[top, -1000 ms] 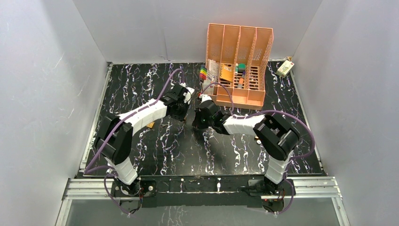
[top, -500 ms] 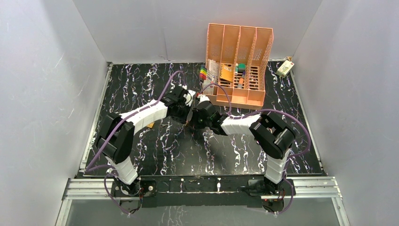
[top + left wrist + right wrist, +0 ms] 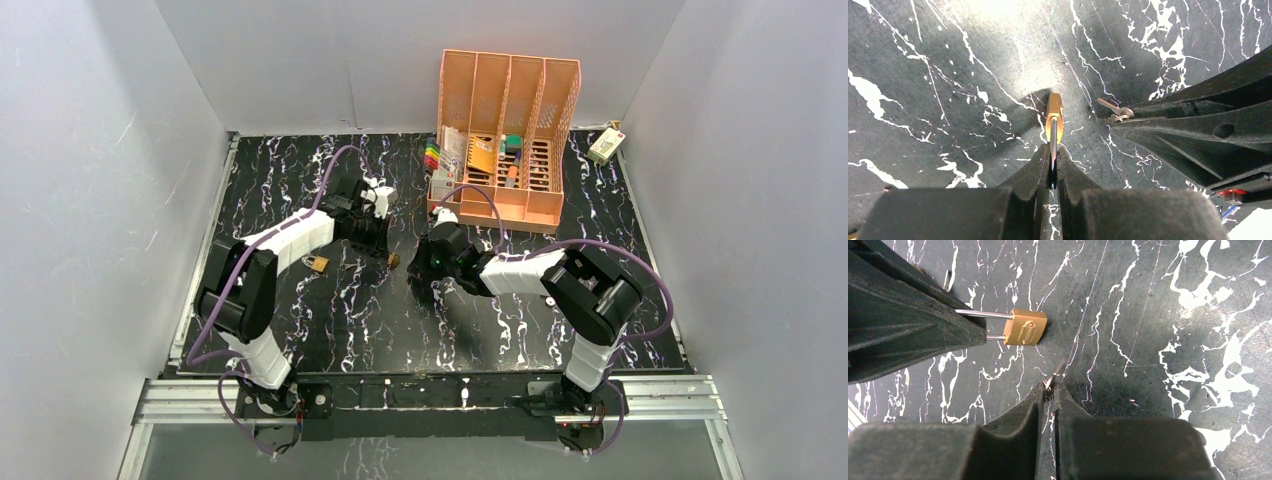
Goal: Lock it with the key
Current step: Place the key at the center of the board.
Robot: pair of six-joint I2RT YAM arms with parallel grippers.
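Observation:
A small brass padlock (image 3: 1024, 333) hangs from its steel shackle, which is pinched in my left gripper (image 3: 1053, 150). In the left wrist view I see the padlock edge-on (image 3: 1053, 117), just above the black marbled table. In the top view the padlock (image 3: 393, 261) is a small brass spot at the left gripper (image 3: 384, 251). My right gripper (image 3: 1049, 387) is shut on a small silver key (image 3: 1055, 374), whose tip points toward the padlock with a short gap between them. The key also shows in the left wrist view (image 3: 1113, 111). The right gripper (image 3: 422, 267) sits right of the padlock.
An orange slotted file organizer (image 3: 505, 140) with stationery stands at the back. Coloured markers (image 3: 433, 155) are at its left. A white box (image 3: 606, 146) lies at the back right. A second small brass object (image 3: 318, 264) lies on the table left of the left gripper.
The two grippers were pressed together near the table's middle; now they are apart. The left gripper has drawn back left with the padlock, and the right gripper has moved slightly back with the key.

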